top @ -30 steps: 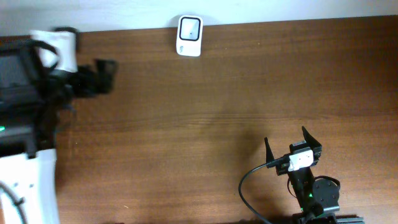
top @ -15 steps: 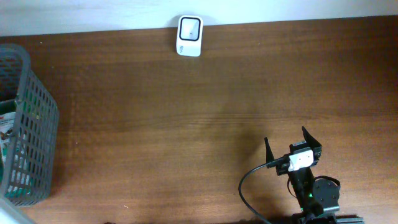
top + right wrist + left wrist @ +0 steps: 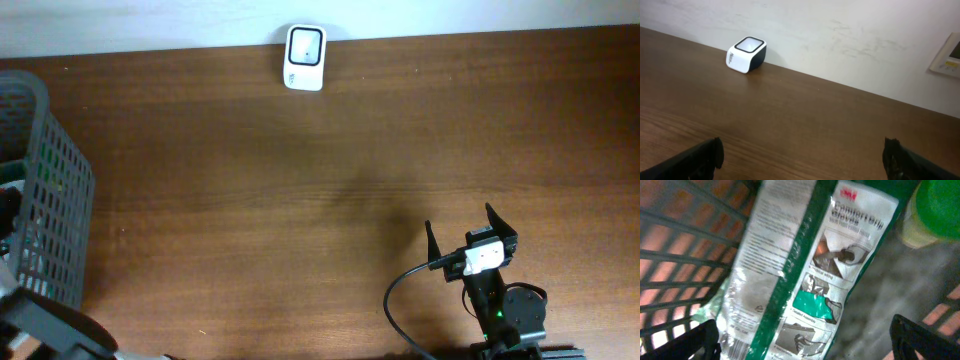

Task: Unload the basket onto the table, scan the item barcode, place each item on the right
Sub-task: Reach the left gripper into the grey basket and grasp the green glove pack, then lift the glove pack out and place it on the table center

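Wide apart, the jaws of the left gripper (image 3: 805,330) hang above the item with nothing between them, and the right gripper (image 3: 462,228) sits equally spread and empty near the front right of the table (image 3: 300,200). At the table's left edge stands the grey mesh basket (image 3: 60,190), and the left gripper is down inside it. On the basket floor a flat, glossy glove packet (image 3: 805,265) lies tilted, printed face up, with a green-capped bottle (image 3: 935,210) just beside its upper right corner. The packet is thin and slippery, so the pick probably goes best by closing across its narrow width near the middle, clear of the bottle and the mesh wall, and gripping firmly enough that the film does not slide out. A barcode shows on this face, so turn this side to the scanner once the packet is lifted. The small white scanner (image 3: 304,58) waits at the far edge, well apart from the basket, window up.
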Robot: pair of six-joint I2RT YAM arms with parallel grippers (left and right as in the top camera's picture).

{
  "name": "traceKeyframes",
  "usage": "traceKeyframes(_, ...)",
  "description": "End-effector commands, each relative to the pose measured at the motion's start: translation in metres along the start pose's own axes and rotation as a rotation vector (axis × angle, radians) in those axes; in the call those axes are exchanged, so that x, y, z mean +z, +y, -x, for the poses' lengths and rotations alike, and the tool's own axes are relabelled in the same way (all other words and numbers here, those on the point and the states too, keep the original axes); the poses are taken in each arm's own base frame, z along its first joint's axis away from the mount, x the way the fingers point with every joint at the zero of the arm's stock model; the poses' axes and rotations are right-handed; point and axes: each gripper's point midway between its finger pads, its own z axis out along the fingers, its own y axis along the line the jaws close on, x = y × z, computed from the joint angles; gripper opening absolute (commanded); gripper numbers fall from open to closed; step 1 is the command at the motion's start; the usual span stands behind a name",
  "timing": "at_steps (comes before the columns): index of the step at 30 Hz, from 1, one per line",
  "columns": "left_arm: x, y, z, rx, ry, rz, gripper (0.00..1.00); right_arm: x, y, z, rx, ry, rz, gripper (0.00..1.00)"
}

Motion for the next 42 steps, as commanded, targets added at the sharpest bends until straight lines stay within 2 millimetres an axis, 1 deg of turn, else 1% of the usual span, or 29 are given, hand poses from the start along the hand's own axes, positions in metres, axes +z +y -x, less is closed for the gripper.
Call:
traceKeyframes(1,0.034,-0.011,-0.018,0.087,0.096,-0.032,0.95,0.0,0.004,-0.001,0.01,-0.004,0.021,0.98)
traceKeyframes(3,0.045,-0.015,-0.028,0.153,0.136,-0.045,0.93,0.0,0.004,-0.001,0.01,-0.004,0.021,0.98)
traceKeyframes(8,0.06,-0.019,-0.041,0.166,0.195,-0.056,0.92,0.0,0.004,-0.001,0.01,-0.004,0.021,0.98)
traceKeyframes(10,0.061,-0.016,-0.043,0.165,0.204,-0.046,0.91,0.0,0.004,-0.001,0.01,-0.004,0.021,0.98)
traceKeyframes(12,0.063,-0.017,-0.048,0.167,0.216,-0.05,0.92,0.0,0.004,-0.001,0.01,-0.004,0.021,0.98)
traceKeyframes(13,0.065,-0.018,-0.049,0.167,0.216,-0.05,0.94,0.0,0.004,-0.001,0.01,-0.004,0.021,0.98)
traceKeyframes(15,0.066,-0.018,-0.05,0.166,0.216,-0.052,0.93,0.0,0.004,-0.001,0.01,-0.004,0.021,0.98)
traceKeyframes(16,0.066,-0.018,-0.05,0.166,0.216,-0.052,0.89,0.0,0.004,-0.001,0.01,-0.004,0.021,0.98)
traceKeyframes(19,0.066,-0.018,-0.05,0.166,0.216,-0.051,0.4,0.0,0.004,-0.001,0.01,-0.004,0.021,0.99)
traceKeyframes(20,0.066,-0.018,-0.05,0.166,0.215,-0.051,0.27,0.0,0.004,-0.001,0.01,-0.004,0.021,0.98)
traceKeyframes(22,0.066,-0.017,-0.05,0.167,0.218,-0.044,0.09,0.0,0.004,-0.001,0.01,-0.004,0.021,0.98)
traceKeyframes(23,0.065,-0.017,-0.051,0.167,0.221,-0.045,0.08,0.0,0.004,-0.001,0.01,-0.004,0.021,0.98)
traceKeyframes(24,0.065,-0.017,-0.051,0.167,0.221,-0.045,0.09,0.0,0.004,-0.001,0.01,-0.004,0.021,0.98)
traceKeyframes(25,0.065,-0.017,-0.051,0.167,0.221,-0.045,0.33,0.0,0.004,-0.001,0.01,-0.004,0.021,0.98)
traceKeyframes(26,0.065,-0.017,-0.051,0.167,0.222,-0.045,0.5,0.0,0.004,-0.001,0.01,-0.004,0.021,0.98)
traceKeyframes(27,0.066,-0.018,-0.054,0.168,0.228,-0.047,0.57,0.0,0.004,-0.001,0.01,-0.004,0.021,0.98)
traceKeyframes(28,0.069,-0.02,-0.059,0.17,0.238,-0.049,0.62,0.0,0.004,-0.001,0.01,-0.004,0.021,0.98)
traceKeyframes(30,0.077,-0.021,-0.072,0.171,0.259,-0.048,0.63,0.0,0.004,-0.001,0.01,-0.004,0.021,0.98)
traceKeyframes(32,0.078,-0.019,-0.073,0.173,0.261,-0.031,0.65,0.0,0.004,-0.001,0.01,-0.004,0.021,0.98)
traceKeyframes(34,0.079,-0.019,-0.075,0.174,0.264,-0.033,0.7,0.0,0.004,-0.001,0.01,-0.004,0.021,0.98)
traceKeyframes(35,0.08,-0.02,-0.077,0.174,0.267,-0.033,0.71,0.0,0.004,-0.001,0.01,-0.004,0.021,0.98)
traceKeyframes(36,0.081,-0.02,-0.079,0.175,0.269,-0.034,0.68,0.0,0.004,-0.001,0.01,-0.004,0.021,0.98)
traceKeyframes(37,0.081,-0.02,-0.079,0.175,0.268,-0.034,0.54,0.0,0.004,-0.001,0.01,-0.004,0.021,0.98)
traceKeyframes(39,0.081,-0.02,-0.079,0.175,0.268,-0.033,0.16,0.0,0.004,-0.001,0.01,-0.004,0.021,0.98)
traceKeyframes(40,0.08,-0.02,-0.077,0.175,0.265,-0.032,0.0,0.0,0.004,-0.001,0.01,-0.004,0.021,0.98)
traceKeyframes(42,0.074,-0.018,-0.07,0.174,0.262,-0.032,0.0,0.0,0.004,-0.001,0.01,-0.004,0.021,0.98)
